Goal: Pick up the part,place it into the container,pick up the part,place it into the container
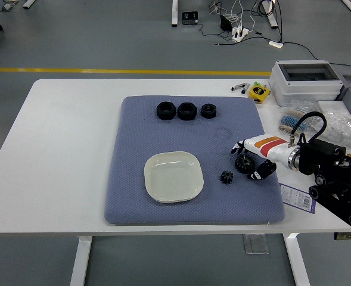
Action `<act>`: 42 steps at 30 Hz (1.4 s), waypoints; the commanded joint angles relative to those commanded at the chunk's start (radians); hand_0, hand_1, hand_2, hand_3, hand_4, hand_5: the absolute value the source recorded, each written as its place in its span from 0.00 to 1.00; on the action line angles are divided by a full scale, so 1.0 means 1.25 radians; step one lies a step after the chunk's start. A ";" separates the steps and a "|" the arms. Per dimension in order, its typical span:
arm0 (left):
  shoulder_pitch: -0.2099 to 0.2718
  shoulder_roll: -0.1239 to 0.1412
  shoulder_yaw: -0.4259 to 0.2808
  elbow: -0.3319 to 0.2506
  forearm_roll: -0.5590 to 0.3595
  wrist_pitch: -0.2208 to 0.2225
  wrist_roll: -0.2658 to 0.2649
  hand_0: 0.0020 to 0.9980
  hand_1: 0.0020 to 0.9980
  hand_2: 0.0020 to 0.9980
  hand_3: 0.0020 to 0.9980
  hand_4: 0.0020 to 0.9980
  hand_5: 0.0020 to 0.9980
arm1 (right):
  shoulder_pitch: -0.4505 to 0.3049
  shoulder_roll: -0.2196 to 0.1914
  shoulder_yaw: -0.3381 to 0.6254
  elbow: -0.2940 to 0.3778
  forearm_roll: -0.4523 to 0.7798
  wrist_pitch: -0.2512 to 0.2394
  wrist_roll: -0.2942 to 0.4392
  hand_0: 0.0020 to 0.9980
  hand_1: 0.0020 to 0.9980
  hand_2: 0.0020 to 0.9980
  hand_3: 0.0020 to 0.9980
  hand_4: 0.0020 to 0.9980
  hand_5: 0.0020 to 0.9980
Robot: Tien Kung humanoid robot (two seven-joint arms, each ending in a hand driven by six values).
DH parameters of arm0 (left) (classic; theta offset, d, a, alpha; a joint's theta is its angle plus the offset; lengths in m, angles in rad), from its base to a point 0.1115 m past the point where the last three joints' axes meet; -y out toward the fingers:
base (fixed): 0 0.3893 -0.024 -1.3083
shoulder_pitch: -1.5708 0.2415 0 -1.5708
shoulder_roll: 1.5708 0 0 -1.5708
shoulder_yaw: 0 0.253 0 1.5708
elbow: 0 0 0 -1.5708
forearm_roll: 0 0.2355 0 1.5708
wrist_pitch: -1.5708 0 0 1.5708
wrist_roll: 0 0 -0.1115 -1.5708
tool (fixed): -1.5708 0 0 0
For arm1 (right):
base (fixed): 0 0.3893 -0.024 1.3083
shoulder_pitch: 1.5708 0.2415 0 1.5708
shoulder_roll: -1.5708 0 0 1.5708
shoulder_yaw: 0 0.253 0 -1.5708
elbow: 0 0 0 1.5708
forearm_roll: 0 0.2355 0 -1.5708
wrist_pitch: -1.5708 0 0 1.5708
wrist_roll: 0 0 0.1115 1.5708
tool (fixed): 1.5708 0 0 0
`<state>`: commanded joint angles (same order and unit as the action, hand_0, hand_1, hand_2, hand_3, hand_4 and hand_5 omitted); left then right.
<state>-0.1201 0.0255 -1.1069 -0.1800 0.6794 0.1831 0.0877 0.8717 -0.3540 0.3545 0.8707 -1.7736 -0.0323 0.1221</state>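
Gears number two on the blue mat (127, 179): a larger gear (244, 162) and a smaller gear (226, 177), both right of the empty cream dish (174, 177), with three black nuts (186, 111) along the far edge. Right hand (254, 159) brackets the larger gear, fingers apart, clamped on nothing. White table (62, 155) lies bare to the left; grey floor beyond.

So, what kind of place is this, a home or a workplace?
Probably a workplace, like a robotics lab: a grey floor with a yellow line, loose cables with a white power strip, and a grey plastic enclosure box on the white table.
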 joint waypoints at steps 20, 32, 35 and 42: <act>0.001 0.000 0.006 0.000 -0.004 0.001 0.000 0.71 0.63 0.65 0.56 0.62 0.70 | -0.002 -0.005 -0.009 -0.004 0.045 -0.007 -0.007 0.37 0.43 0.47 0.43 0.49 0.24; 0.006 0.001 0.000 0.000 0.006 0.002 0.000 0.71 0.63 0.65 0.56 0.62 0.70 | 0.007 -0.018 0.037 0.106 0.035 -0.032 -0.007 0.30 0.39 0.44 0.41 0.51 0.22; 0.008 0.002 -0.005 0.000 0.012 0.002 0.001 0.71 0.63 0.64 0.56 0.62 0.70 | 0.008 -0.012 0.044 0.161 0.034 -0.044 -0.007 0.31 0.39 0.44 0.42 0.49 0.22; 0.008 0.003 -0.008 0.000 0.013 0.002 0.001 0.71 0.63 0.64 0.57 0.62 0.70 | 0.022 0.022 0.008 0.245 0.015 -0.045 -0.023 0.37 0.40 0.44 0.43 0.49 0.20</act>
<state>-0.1094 0.0291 -1.1169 -0.1800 0.6962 0.1850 0.0896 0.8993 -0.3268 0.3649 1.1765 -1.7544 -0.0887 0.0937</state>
